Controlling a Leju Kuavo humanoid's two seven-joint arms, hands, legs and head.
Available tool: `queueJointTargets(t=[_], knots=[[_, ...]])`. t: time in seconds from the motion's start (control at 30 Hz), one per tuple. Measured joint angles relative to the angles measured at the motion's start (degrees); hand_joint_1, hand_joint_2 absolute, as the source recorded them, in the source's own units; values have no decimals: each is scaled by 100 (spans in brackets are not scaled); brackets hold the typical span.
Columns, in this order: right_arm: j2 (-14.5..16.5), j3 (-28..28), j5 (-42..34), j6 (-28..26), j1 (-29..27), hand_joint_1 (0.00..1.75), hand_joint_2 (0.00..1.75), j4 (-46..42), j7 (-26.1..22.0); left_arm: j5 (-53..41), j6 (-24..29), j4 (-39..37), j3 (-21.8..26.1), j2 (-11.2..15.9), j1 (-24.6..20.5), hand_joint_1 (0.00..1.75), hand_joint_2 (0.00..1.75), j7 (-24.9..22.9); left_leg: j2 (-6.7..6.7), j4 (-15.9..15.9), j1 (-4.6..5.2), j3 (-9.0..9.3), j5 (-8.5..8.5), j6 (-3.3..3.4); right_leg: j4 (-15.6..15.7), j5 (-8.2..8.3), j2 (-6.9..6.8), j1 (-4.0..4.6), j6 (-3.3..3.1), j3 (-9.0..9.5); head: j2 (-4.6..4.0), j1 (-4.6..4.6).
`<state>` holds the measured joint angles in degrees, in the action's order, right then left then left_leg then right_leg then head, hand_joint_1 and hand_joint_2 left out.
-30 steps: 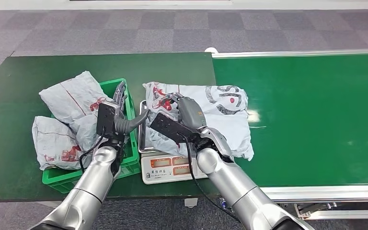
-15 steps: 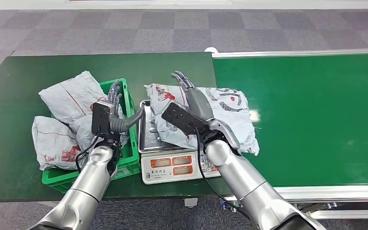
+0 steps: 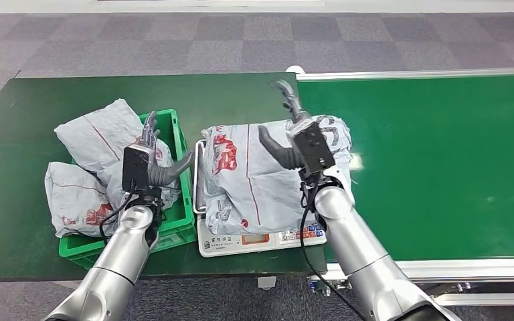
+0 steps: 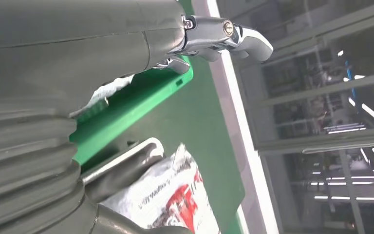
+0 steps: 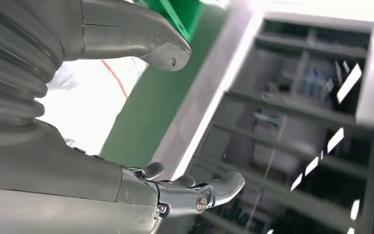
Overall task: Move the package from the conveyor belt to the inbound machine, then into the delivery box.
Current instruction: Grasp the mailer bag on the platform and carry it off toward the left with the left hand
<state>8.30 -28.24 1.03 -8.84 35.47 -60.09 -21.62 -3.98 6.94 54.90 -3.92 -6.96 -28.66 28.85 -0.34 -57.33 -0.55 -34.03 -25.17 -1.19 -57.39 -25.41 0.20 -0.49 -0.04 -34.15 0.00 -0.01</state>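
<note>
The package [image 3: 254, 170] before me is crinkled grey plastic film with a slight sheen. My arms [image 3: 361, 254] are smooth brushed silver metal. The crate [image 3: 174, 134] is glossy green plastic, the conveyor belt [image 3: 442, 160] smooth and faintly shiny, the table [image 3: 140, 90] matt.

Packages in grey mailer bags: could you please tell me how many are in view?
4, possibly more underneath: one package on the scale, one at the green crate's far left corner, one at the green crate's near left, one in the crate's middle.
</note>
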Motion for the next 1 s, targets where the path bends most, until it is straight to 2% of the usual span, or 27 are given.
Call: queueJointTargets(t=[0.13, 0.27, 0.37, 0.5, 0.67, 1.0], knots=[[-122, 361, -739, -82, -375, 0, 175, -199, -99, -23, 49, 123, 83, 98, 84, 0, 175, -18, 0, 1, 0, 0, -1, 1, 0, 0, 0, 0, 0, 1, 0, 0], [-231, 581, -1003, -100, -685, 0, 175, -294, -303, -197, 87, 231, 138, 203, 162, 0, 175, 42, 1, 1, 0, 4, -1, 1, 0, -1, 1, 0, 0, 1, 0, -1], [-303, 667, -1023, -209, -893, 0, 175, -464, -435, -816, -44, 330, 90, 299, 218, 0, 175, 74, 2, 2, 0, 6, -1, 0, -1, -1, 1, 0, -1, -1, 0, -1], [-383, 778, -1069, -275, -1106, 0, 175, -667, -458, -1718, -358, 347, -249, 392, 218, 0, 175, -20, 1, 2, 0, 5, 2, -1, -2, -1, -4, 0, -1, 0, 0, 1], [-426, 874, -1027, -335, -1215, 0, 175, -745, -483, -1996, -519, 290, -568, 395, 169, 0, 175, -30, 10, 0, 2, 4, 3, -1, -1, 8, 7, -2, -2, -8, 0, 1], [-544, 1217, -212, -811, -1391, 0, 175, -712, -454, -2609, -1129, -339, -1346, 289, -421, 0, 175, 72, 10, -4, 4, -15, 6, 2, -1, 11, 8, -5, 1, -27, 0, -1]])
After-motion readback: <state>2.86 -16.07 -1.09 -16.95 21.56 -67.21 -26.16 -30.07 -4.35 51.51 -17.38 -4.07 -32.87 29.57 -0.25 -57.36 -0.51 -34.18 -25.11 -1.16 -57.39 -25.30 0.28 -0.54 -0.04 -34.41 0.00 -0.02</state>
